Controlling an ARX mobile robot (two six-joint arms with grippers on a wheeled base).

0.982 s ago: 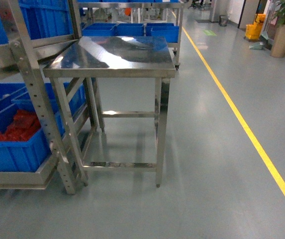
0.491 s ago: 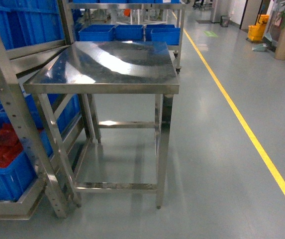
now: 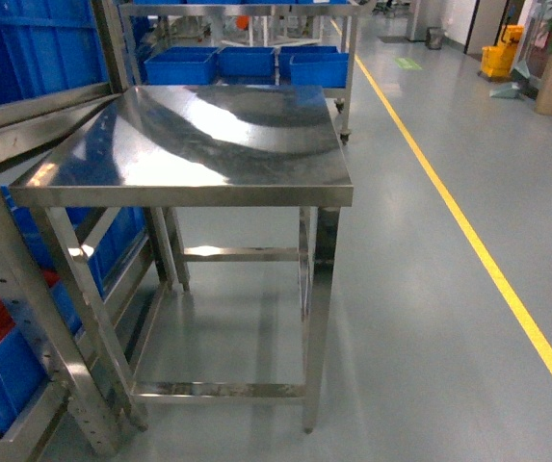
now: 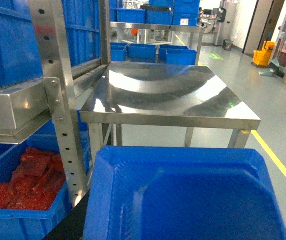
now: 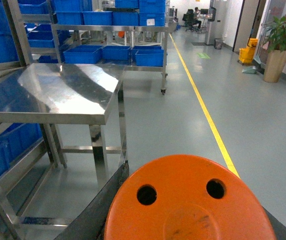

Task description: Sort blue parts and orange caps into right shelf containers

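A large blue part (image 4: pixel 182 195) fills the bottom of the left wrist view. My left gripper (image 4: pixel 182 235) is shut on it, with only a black finger (image 4: pixel 75 225) showing at its left edge. In the right wrist view a round orange cap (image 5: pixel 190 200) with two holes sits in my right gripper (image 5: pixel 190 232), which is shut on it, black fingers (image 5: pixel 95 205) flanking it. Bright-blue shelf containers (image 3: pixel 25 53) stand on the steel rack at the left. Neither gripper shows in the head view.
A bare stainless table (image 3: pixel 198 135) stands straight ahead, against the rack post (image 4: pixel 58 90). A low crate holds red parts (image 4: pixel 30 175). More blue crates (image 3: pixel 247 63) sit on a far rack. A yellow floor line (image 3: pixel 468 241) runs along the right.
The head view has closed in on the table, which now looms larger. The left rack and its crate of red parts have slid toward the left edge.
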